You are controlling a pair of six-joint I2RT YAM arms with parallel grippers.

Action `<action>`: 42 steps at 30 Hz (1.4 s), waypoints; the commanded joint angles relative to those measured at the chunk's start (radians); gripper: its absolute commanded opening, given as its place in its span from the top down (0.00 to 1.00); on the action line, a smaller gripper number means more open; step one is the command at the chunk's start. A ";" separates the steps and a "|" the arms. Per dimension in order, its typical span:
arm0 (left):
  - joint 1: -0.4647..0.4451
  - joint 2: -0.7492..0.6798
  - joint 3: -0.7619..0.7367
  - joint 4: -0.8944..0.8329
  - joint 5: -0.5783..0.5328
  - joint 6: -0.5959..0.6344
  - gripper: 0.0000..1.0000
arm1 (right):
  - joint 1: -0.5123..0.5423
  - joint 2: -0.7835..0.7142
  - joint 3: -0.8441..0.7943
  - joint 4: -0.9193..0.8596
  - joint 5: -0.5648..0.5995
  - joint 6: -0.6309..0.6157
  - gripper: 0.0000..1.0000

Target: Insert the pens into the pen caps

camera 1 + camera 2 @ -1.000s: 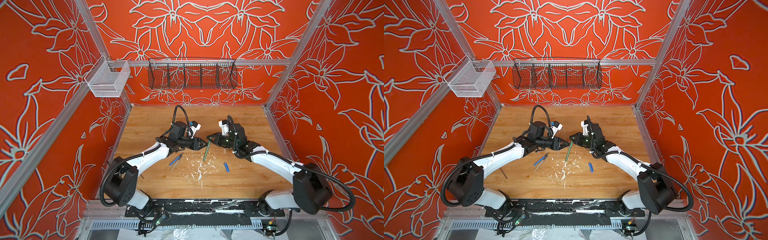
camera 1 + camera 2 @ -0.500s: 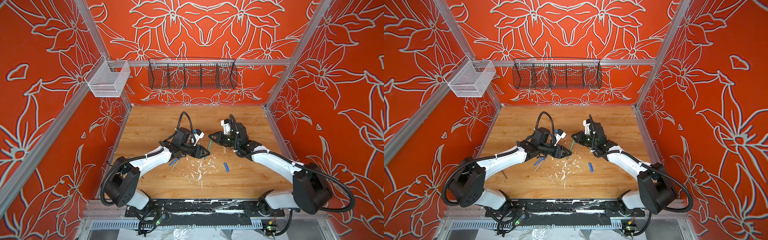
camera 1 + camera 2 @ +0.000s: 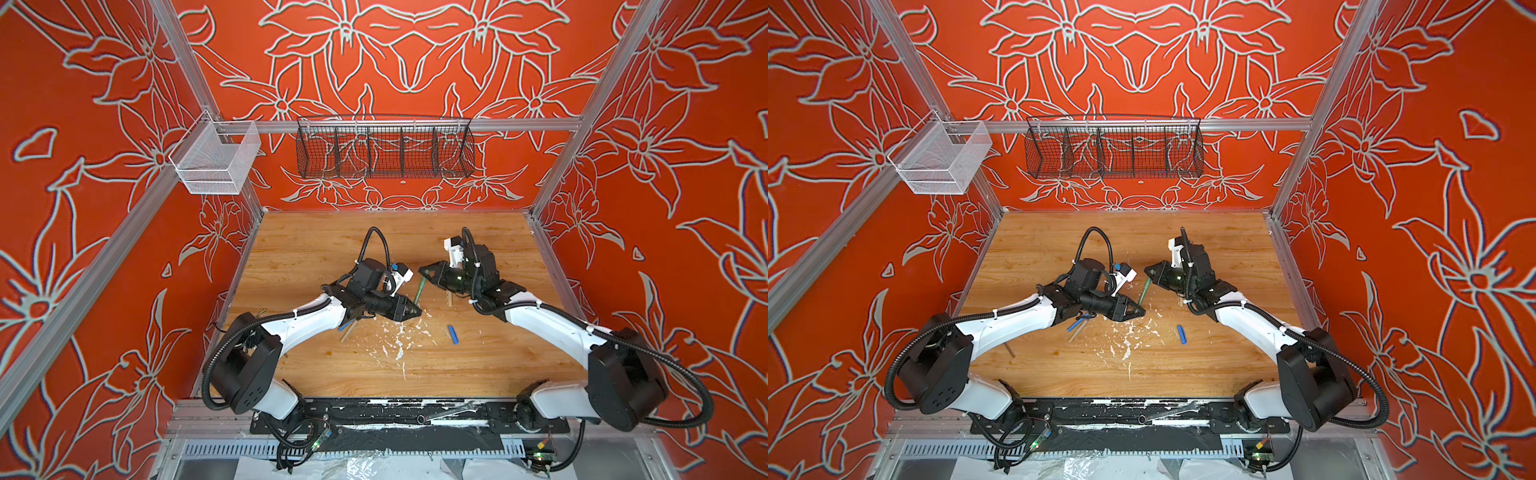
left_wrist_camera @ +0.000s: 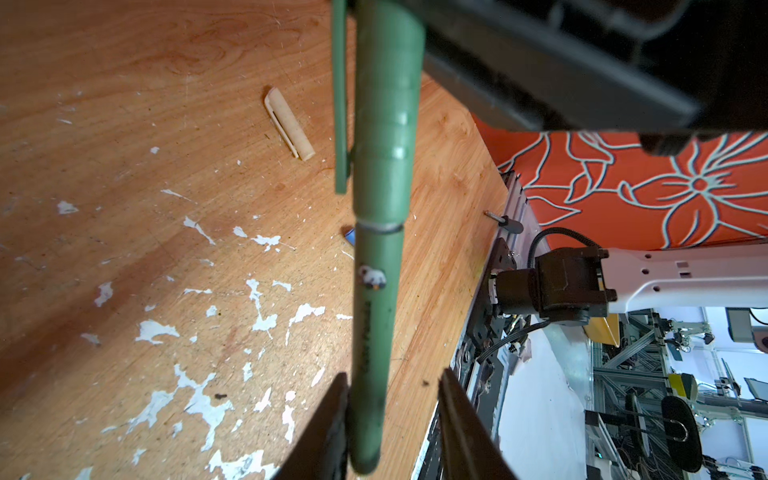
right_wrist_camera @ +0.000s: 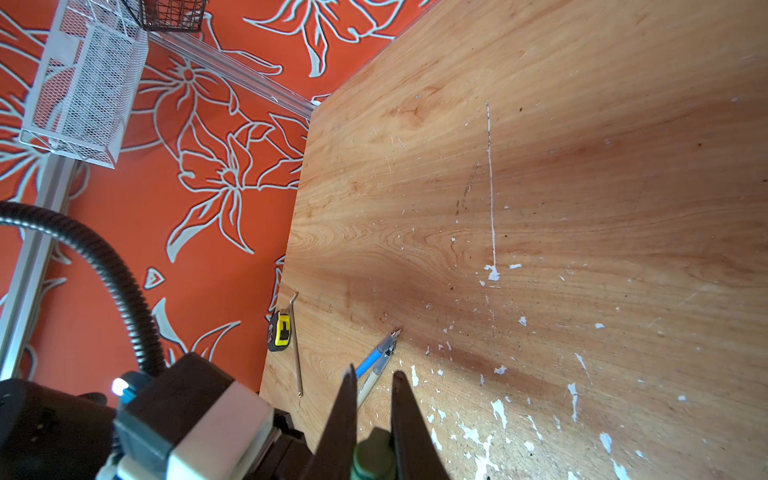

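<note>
Right gripper (image 5: 374, 380): clenched on green cap (image 4: 384, 124).
Left gripper (image 4: 395, 374): fingers parted, straddling green pen (image 4: 372, 316) below the green cap.

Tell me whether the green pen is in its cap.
In: the green cap covers one end of the green pen, meeting its barrel at a ring.

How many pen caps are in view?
3. The green cap sits on the green pen in the right gripper; the beige cap and the blue cap lie on the table. More may be hidden.
</note>
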 commanded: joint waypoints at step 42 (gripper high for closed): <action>0.156 0.197 0.389 0.097 -0.164 -0.001 1.00 | 0.145 0.002 -0.128 0.039 0.027 0.088 1.00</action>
